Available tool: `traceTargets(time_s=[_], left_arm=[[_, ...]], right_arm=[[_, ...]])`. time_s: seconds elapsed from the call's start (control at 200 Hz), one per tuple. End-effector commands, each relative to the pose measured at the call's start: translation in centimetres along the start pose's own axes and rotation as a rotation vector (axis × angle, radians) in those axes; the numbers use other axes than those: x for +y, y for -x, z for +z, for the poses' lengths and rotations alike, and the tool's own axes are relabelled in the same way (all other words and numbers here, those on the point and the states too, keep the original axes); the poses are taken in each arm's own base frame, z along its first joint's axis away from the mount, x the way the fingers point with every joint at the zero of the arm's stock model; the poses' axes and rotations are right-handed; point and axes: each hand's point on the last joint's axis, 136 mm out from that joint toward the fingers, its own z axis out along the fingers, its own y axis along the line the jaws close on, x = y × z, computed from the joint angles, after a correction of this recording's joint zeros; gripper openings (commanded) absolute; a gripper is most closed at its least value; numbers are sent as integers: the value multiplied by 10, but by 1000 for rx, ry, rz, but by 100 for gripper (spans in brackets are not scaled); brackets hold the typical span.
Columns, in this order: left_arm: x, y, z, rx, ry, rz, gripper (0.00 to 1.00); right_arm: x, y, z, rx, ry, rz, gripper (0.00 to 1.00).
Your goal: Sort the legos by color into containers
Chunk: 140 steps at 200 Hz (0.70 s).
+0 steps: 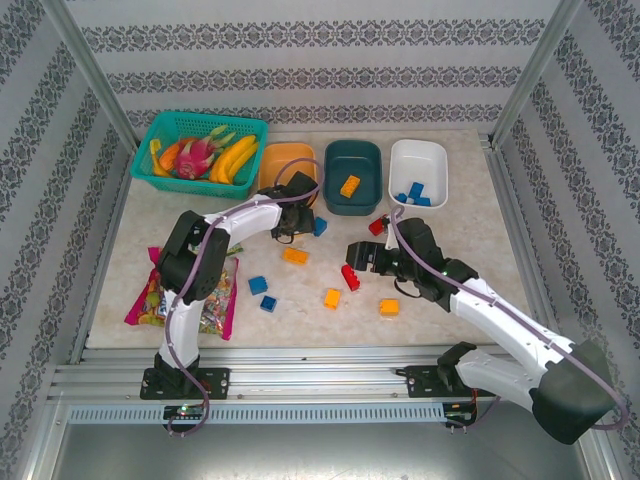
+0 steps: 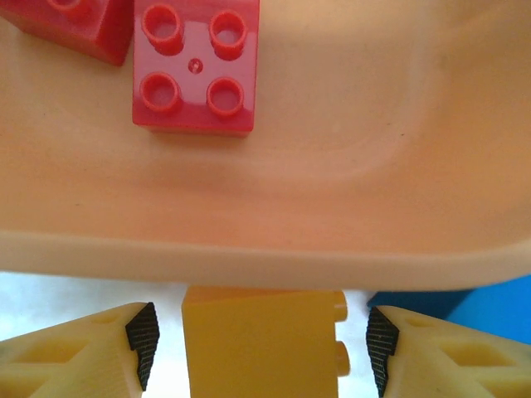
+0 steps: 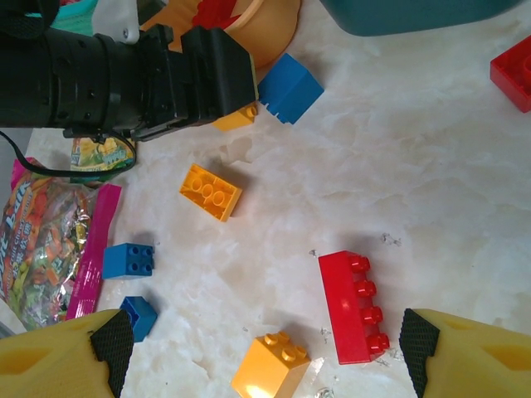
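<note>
**Orange-yellow brick sitting between the left jaws, just outside the orange bowl**

Top external: The left gripper [image 1: 291, 228] is hanging low just in front of the orange bowl [image 1: 285, 165], and a blue brick [image 1: 319, 226] is lying just beside it on its right. The dark teal bowl [image 1: 335, 170], next along to the right, is holding one orange-yellow piece [image 1: 350, 185]. The white bowl [image 1: 420, 150] beyond it is holding blue ones. The right gripper [image 1: 356, 257] is hovering near mid-table, with the long red brick [image 1: 349, 277] lying close on its near side.

Left wrist: The orange-yellow brick [image 2: 261, 348] is sitting squarely between the pads [image 2: 143, 336], on the table right against the outside of the orange bowl's rim. It is lying tipped over, its studs pointing at the right-hand pad. The jaws are standing open around it with a sliver of gap on each side, so nothing is being gripped. Red bricks [image 2: 195, 66] are lying inside the bowl ahead, so by my reading this brick is bound for the dark teal bowl, off to the right.

Right wrist: The right jaws are standing wide open and empty. The long red brick is lying on the table between the two fingers, nearer the right one. Its long axis is running away from the camera, so the jaws would be closing across its narrow width. Farther off, the left gripper is covering most of the orange-yellow brick [image 3: 239, 118], which the left arm is plainly nearer to.
</note>
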Motion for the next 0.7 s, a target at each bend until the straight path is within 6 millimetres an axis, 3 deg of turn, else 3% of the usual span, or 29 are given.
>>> traceTargets(time_s=[0.0, 0.15, 0.315, 0.4, 0.535, 0.694], left_arm=[[6, 12, 4, -11, 26, 3, 66], [12, 7, 4, -6, 40, -3, 60], [11, 4, 3, 0, 30, 7, 41], [13, 4, -2, -4, 33, 8, 38], [23, -1, -21, -9, 45, 1, 37], [31, -8, -63, -21, 5, -20, 36]], right_arm=[[12, 14, -3, -28, 30, -2, 86], [11, 15, -1, -27, 28, 0, 86], [13, 17, 1, -28, 36, 1, 85], [16, 20, 0, -39, 50, -4, 85], [25, 32, -6, -81, 75, -13, 85], [32, 58, -23, -155, 72, -9, 85]])
